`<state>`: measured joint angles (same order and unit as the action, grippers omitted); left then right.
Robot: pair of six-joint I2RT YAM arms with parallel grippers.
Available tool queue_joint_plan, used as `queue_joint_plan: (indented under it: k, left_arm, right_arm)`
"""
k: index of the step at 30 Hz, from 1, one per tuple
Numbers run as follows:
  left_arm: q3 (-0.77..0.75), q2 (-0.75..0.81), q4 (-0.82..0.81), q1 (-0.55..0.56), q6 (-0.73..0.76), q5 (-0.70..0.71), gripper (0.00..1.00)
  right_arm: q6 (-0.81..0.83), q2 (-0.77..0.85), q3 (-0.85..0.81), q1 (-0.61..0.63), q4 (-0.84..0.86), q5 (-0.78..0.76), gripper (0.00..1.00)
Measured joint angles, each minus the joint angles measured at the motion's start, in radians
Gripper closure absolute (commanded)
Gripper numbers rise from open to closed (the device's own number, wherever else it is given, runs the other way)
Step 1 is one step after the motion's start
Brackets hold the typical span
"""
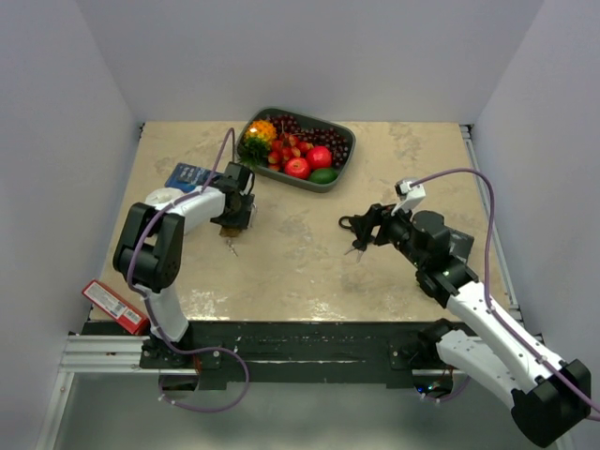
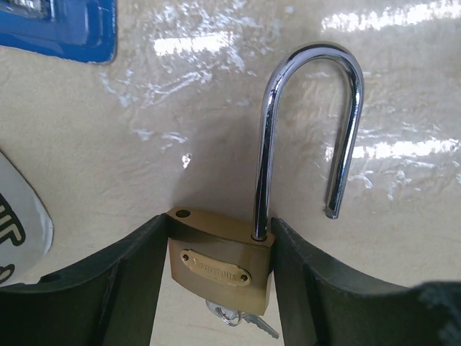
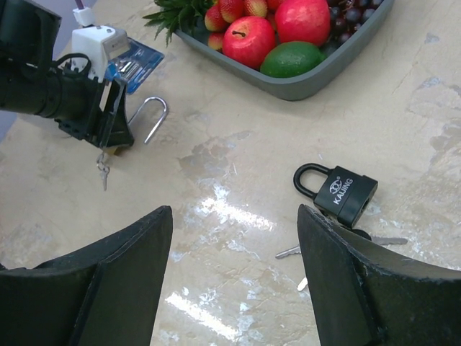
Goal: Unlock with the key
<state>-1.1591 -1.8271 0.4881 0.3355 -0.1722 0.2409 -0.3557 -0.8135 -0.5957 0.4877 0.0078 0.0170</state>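
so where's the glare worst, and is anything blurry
Left wrist: white glare streaks on the table beside the chrome shackle; the brass padlock is sharp, the jaws at the bottom edge soft. Right wrist: a smaller glare patch mid-table; the black padlock is crisp. Top external: even light, faint shadows under the arms.

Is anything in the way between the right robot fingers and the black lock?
No, nothing visible. The black padlock lies on bare table just ahead of the open fingers of the right gripper, its keys beside it. The fruit tray sits farther back, out of the way.
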Motion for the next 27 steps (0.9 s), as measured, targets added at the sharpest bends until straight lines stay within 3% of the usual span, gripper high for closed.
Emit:
queue_joint_plan:
  k: [4,13,27]
  left_arm:
    - [-0.018,-0.014,0.0,-0.02,-0.005,0.004,0.98]
    - [-0.023,-0.019,0.002,-0.026,-0.011,-0.005,0.65]
    - [-0.024,-0.019,0.0,-0.026,-0.019,-0.088,0.31]
  right_arm:
    - [0.0,0.002,0.014,0.0,0.0,0.0,0.27]
    - [-0.002,0.001,0.019,0.0,0.0,0.0,0.27]
    - [-0.003,0.003,0.031,0.0,-0.008,0.0,0.27]
